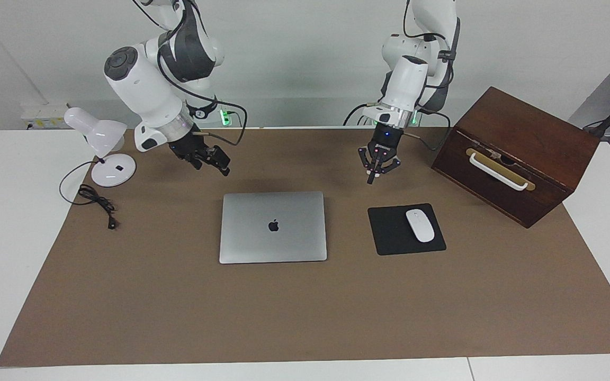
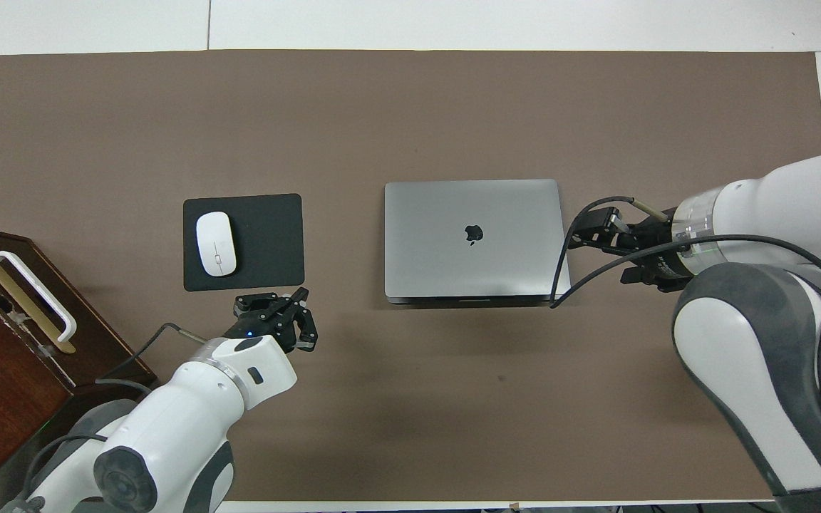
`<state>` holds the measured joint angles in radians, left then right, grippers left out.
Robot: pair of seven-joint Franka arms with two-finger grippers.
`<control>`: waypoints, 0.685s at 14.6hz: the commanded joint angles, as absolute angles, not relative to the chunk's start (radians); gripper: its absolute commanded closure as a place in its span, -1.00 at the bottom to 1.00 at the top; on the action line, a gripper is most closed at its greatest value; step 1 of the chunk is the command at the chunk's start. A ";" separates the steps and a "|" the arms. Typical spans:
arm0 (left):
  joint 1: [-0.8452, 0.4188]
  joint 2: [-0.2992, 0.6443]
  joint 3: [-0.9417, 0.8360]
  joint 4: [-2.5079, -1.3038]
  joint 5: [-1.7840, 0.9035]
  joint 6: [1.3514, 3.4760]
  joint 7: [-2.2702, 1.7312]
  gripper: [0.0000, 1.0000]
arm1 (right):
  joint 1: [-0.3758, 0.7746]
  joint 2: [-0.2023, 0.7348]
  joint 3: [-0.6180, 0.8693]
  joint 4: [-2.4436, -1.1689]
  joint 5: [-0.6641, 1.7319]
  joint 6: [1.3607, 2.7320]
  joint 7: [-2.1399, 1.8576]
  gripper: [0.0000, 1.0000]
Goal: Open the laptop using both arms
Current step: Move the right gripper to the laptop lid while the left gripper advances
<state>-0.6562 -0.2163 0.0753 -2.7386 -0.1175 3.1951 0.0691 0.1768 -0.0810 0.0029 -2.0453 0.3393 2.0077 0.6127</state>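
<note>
The silver-grey laptop [image 1: 273, 227] [image 2: 474, 239] lies shut and flat in the middle of the brown mat, with the apple logo facing up. My left gripper [image 1: 371, 179] [image 2: 289, 317] hangs over bare mat beside the black mouse pad, pointing down, its fingertips together and nothing in them. Raised over the mat, my right gripper [image 1: 219, 161] [image 2: 590, 231] is just off the laptop's edge toward the right arm's end. Neither gripper touches the laptop.
A white mouse [image 1: 420, 225] rests on a black mouse pad [image 1: 389, 235] beside the laptop. A dark wooden box [image 1: 517, 153] with a white handle stands at the left arm's end. A white desk lamp [image 1: 98, 140] and its cable [image 1: 96, 201] are at the right arm's end.
</note>
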 commanded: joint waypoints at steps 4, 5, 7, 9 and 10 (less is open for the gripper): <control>-0.782 -0.086 0.089 -2.747 -0.137 3.395 -0.014 1.00 | 0.241 -0.118 0.002 -2.180 0.420 2.163 0.796 -1.00; -0.793 -0.069 0.089 -2.753 -0.137 3.425 -0.029 1.00 | 0.241 -0.117 0.002 -2.204 0.431 2.192 0.799 -1.00; -0.846 -0.003 0.090 -2.760 -0.140 3.509 -0.076 1.00 | 0.251 -0.114 0.002 -2.271 0.530 2.297 0.817 -1.00; -0.871 0.021 0.089 -2.754 -0.191 3.505 -0.080 1.00 | 0.297 -0.110 0.002 -2.312 0.598 2.382 0.844 -1.00; -0.891 0.023 0.090 -2.752 -0.201 3.507 -0.080 1.00 | 0.313 -0.109 0.002 -2.315 0.603 2.388 0.871 -1.00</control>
<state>-0.8433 0.0000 0.0755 -2.7484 -0.1595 3.4674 -0.0714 0.2735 -0.0825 0.0028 -2.2690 0.5683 2.3375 0.8066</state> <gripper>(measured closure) 0.991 0.000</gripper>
